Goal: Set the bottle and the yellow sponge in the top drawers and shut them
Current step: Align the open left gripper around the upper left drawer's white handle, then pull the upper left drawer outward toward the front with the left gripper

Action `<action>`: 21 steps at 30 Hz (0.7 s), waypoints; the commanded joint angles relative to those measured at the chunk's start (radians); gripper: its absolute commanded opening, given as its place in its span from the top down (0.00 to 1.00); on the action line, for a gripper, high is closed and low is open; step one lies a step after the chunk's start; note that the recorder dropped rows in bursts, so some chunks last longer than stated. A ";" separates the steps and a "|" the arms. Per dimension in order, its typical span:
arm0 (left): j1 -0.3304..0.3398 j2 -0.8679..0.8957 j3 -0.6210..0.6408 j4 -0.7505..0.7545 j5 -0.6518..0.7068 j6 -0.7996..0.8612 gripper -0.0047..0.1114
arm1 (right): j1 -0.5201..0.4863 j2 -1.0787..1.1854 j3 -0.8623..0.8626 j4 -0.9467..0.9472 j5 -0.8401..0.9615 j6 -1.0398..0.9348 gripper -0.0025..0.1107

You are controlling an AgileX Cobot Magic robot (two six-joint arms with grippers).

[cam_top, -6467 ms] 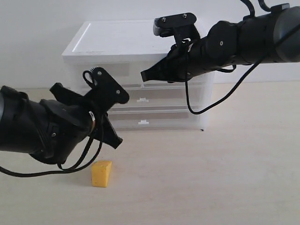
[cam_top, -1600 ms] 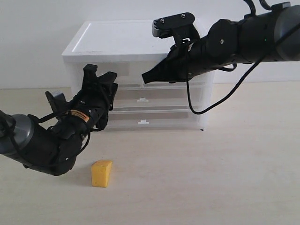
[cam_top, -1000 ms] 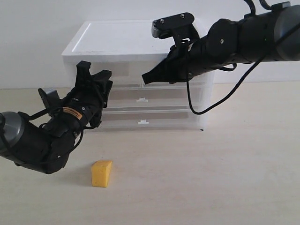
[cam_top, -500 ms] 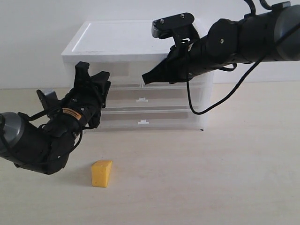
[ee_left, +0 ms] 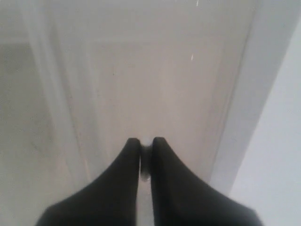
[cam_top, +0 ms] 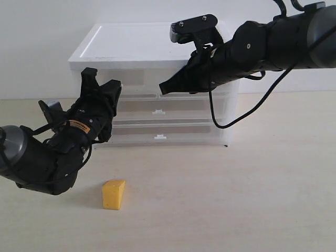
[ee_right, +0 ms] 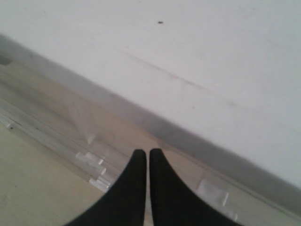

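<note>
Left wrist view shows the left gripper (ee_left: 146, 142) with jaws pinched on a small pale piece, apparently the tab handle (ee_left: 145, 165) of one of the top drawers (cam_top: 139, 84). This is judged a hold for pulling it open. The right gripper (ee_right: 143, 151) has jaws pressed together, empty, its tip at the neighbouring drawer front. The yellow sponge (cam_top: 114, 194) lies on the table (cam_top: 236, 199), well apart from both. The bottle is not in view.
</note>
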 commanded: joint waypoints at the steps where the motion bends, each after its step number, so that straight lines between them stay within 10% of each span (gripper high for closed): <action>1: 0.018 -0.010 -0.027 -0.093 0.005 0.008 0.93 | -0.003 0.001 -0.007 -0.004 0.001 -0.005 0.98; 21: 0.016 -0.106 0.071 -0.088 0.005 0.054 0.93 | -0.003 0.001 -0.007 -0.004 0.001 -0.007 0.98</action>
